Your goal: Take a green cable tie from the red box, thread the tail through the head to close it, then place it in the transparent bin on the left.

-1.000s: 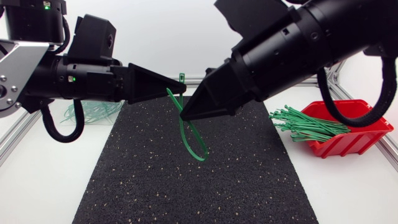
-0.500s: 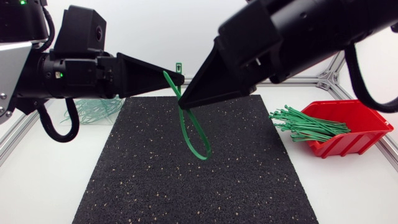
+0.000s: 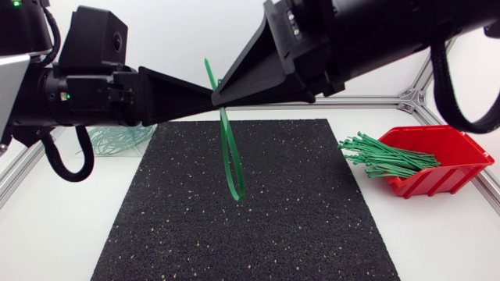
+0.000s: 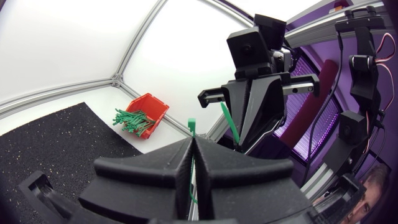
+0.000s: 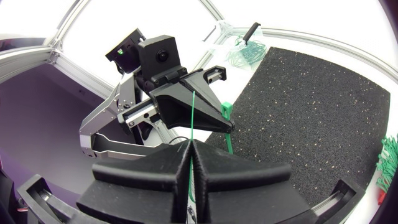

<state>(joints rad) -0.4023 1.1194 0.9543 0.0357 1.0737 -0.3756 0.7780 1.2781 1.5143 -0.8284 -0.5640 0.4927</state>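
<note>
Both my grippers meet tip to tip high above the black mat (image 3: 297, 211), each shut on one green cable tie (image 3: 230, 160). In the head view the left gripper (image 3: 205, 94) holds it from the left and the right gripper (image 3: 223, 95) from the right. The tie's narrow loop hangs below them and a free end sticks up. The left wrist view shows its own gripper (image 4: 193, 148) pinching near the tie's head (image 4: 192, 126), with the right gripper (image 4: 244, 118) just ahead. In the right wrist view the strap (image 5: 193, 115) runs up from the shut gripper (image 5: 191, 145).
The red box (image 3: 449, 168) stands at the right edge of the mat, with several green ties (image 3: 387, 156) spilling out of it. The transparent bin (image 3: 117, 139), holding looped ties, sits at the back left, partly hidden behind my left arm. It also shows as the bin (image 5: 239, 50).
Both grippers have risen with the tie and their tips have drawn together. The hanging loop has turned narrower and swung slightly left.
</note>
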